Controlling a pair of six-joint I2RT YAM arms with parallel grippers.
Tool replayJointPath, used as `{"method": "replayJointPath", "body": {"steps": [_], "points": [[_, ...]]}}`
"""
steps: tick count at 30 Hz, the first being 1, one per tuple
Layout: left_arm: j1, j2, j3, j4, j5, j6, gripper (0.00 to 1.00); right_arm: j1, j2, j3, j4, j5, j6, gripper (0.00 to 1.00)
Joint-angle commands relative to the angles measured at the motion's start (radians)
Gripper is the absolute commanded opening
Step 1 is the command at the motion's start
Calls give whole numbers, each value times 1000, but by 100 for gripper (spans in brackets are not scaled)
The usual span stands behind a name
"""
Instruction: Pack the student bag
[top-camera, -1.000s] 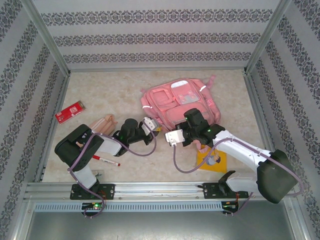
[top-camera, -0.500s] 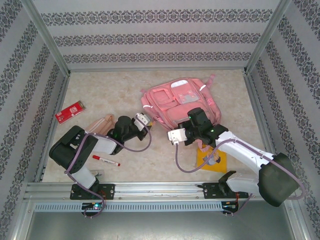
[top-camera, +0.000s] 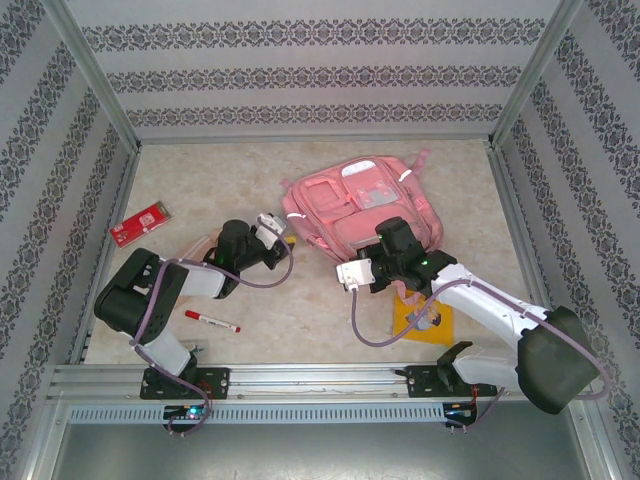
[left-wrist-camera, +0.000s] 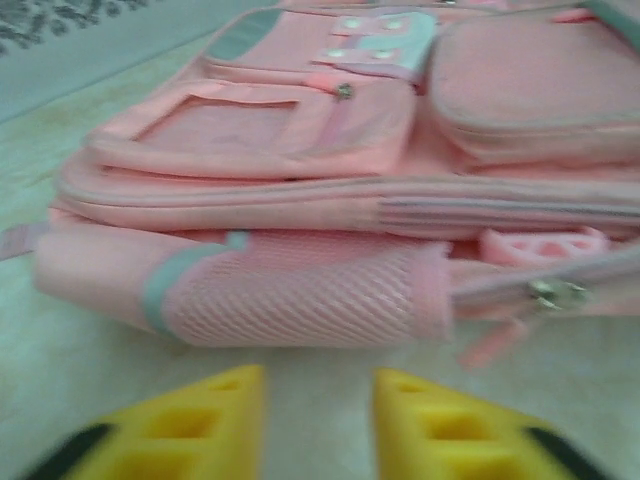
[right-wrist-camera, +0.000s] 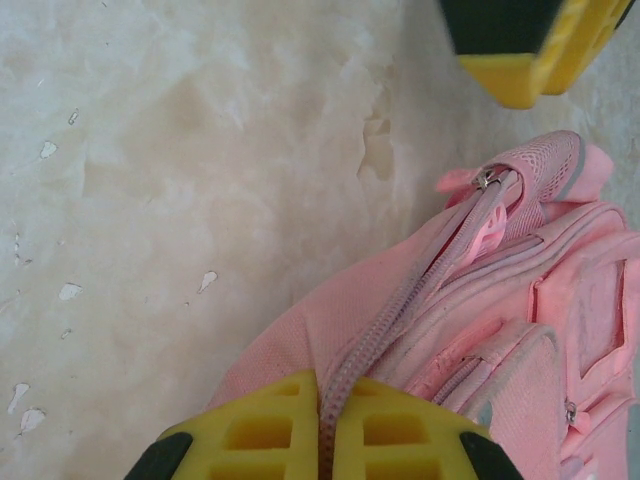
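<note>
While the student bag (top-camera: 350, 205) is pinned by its zip seam, the left tool (left-wrist-camera: 318, 400) is seen released and drawn back from the bag's near-left corner, where it was pressed shut a second ago. Nearest the arm bases, a red-and-white pen (top-camera: 212, 321) and a flat yellow item (top-camera: 408, 318) are left lying on the desk (top-camera: 230, 170), unpacked. Just beyond them, the right tool (right-wrist-camera: 325, 405) is kept clenched on the pink fabric at the zip line (right-wrist-camera: 400, 300), with the zipper tape running out between its closed yellow fingers. The left tool's fingers are held apart with nothing between them, and the bag's mesh side pocket (left-wrist-camera: 300, 300) is faced across a bare strip of desk. Farther out, the bag is laid flat, front pockets up, right of centre on the desk; a red packet (top-camera: 140, 222) is set well apart at the left. The letting-go is judged to mean that the left arm is freed, probably to take a new grip on the bag's zip, while the zip edge is kept in hand by the right. Packing is judged barely begun.
</note>
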Motion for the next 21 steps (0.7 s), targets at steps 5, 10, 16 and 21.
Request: {"method": "replayJointPath", "body": {"steps": [5, 10, 16, 21], "points": [[-32, -14, -47, 92, 207, 31, 55, -13, -27, 10, 41, -61, 16, 0], [-59, 46, 3, 86, 176, 21, 48, -11, -30, 16, 42, -78, 32, 0], [-96, 148, 9, 237, 133, -48, 44, -4, -26, 11, 66, -99, 59, 0], [-119, 203, 17, 316, 81, -68, 42, 9, -12, 16, 67, -104, 61, 0]]}}
